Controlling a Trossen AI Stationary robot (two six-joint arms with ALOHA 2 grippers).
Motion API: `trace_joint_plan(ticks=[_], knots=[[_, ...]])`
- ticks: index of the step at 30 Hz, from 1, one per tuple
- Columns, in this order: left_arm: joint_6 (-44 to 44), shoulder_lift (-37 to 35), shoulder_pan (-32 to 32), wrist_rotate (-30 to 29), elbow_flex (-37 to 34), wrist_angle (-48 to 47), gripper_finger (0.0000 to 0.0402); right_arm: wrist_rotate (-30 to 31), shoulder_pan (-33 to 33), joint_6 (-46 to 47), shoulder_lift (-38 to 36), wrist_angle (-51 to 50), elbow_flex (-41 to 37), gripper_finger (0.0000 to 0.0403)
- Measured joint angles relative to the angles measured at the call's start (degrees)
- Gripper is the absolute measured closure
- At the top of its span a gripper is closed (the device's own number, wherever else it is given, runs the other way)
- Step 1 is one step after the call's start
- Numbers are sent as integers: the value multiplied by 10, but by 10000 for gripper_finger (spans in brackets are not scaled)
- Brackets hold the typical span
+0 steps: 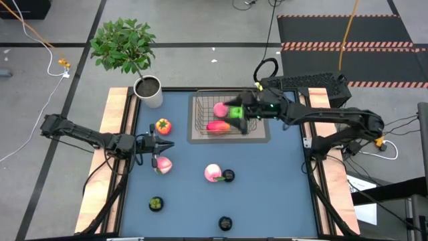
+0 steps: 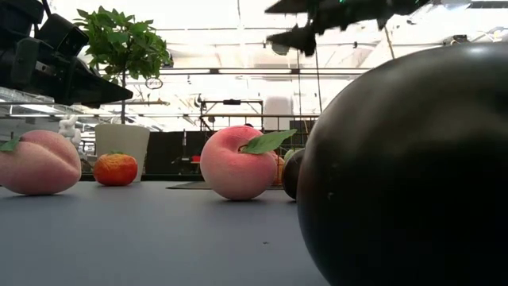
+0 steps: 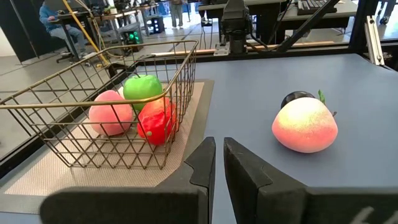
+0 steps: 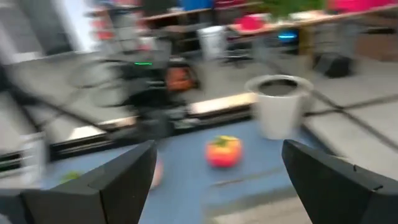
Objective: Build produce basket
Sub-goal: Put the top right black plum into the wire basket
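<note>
The wire basket (image 1: 200, 124) stands on a tan mat at the table's far middle. It holds a pink peach (image 3: 111, 112), a green apple (image 3: 144, 90) and a red oval (image 3: 155, 121). My right gripper (image 1: 235, 115) hovers open over the basket and holds nothing (image 4: 219, 149). My left gripper (image 1: 170, 143) is shut and empty at mid-left (image 3: 219, 158), above and just beyond a peach (image 1: 162, 165). An orange-red fruit with a green top (image 1: 162, 125) lies beyond it. Another peach (image 1: 212, 173) and a dark round one (image 1: 229, 175) lie together at the table's middle.
A white pot (image 1: 148, 90) with soil stands at the far left corner, with a leafy plant (image 1: 124, 43) growing in it. Two more dark round fruits (image 1: 155, 203) (image 1: 225, 222) lie near the front edge. The table's right edge is bare blue surface.
</note>
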Motion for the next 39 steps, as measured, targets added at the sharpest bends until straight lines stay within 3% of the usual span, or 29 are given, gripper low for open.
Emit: trace_joint_plan(ticks=[5, 13, 20, 24, 29, 34, 39], knots=[[0, 0, 0, 0, 0, 0, 364, -58, 51, 29, -28, -46, 0, 60], [0, 0, 0, 0, 0, 0, 364, -56, 205, 19, 2, -54, -6, 60], [0, 0, 0, 0, 0, 0, 364, 20, 304, -4, 55, -47, -26, 60], [0, 0, 0, 0, 0, 0, 364, 47, 326, 6, 104, -25, -44, 60], [0, 0, 0, 0, 0, 0, 364, 93, 337, 87, 169, -13, -57, 60], [0, 0, 0, 0, 0, 0, 364, 97, 343, 105, 220, -32, -56, 62], [0, 0, 0, 0, 0, 0, 364, 214, 352, 46, 239, -83, -53, 75]])
